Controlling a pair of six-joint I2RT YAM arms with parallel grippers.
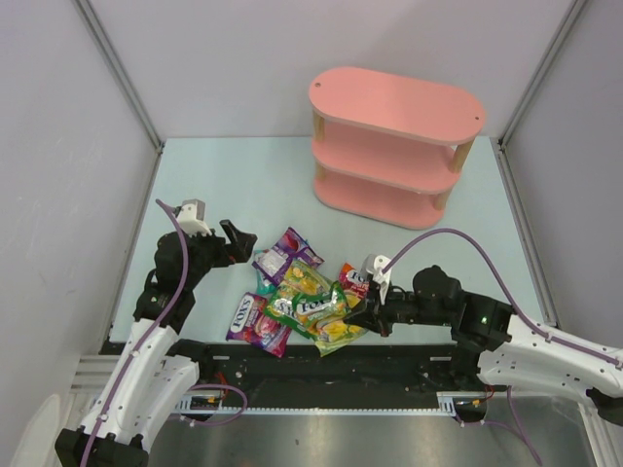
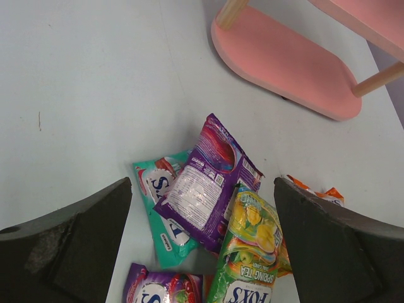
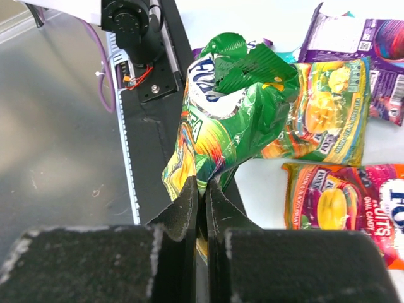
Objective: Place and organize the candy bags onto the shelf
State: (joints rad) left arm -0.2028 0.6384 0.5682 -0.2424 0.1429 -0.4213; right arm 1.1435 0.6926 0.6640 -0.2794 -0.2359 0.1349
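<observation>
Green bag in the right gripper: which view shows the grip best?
Right wrist: the right gripper is shut on the green bag, pinching its edge, close up. Top external shows both, but small, with the contact unclear. Left wrist shows other candy bags, not this grip.

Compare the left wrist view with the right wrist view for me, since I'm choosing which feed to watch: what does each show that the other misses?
Only the left wrist view shows the shelf and the left gripper, wide open over the pile. Only the right wrist view shows the right gripper shut on a crumpled green bag, plus the black base rail at the table's near edge. Both show the purple bag, lying with its white printed label facing up.
</observation>
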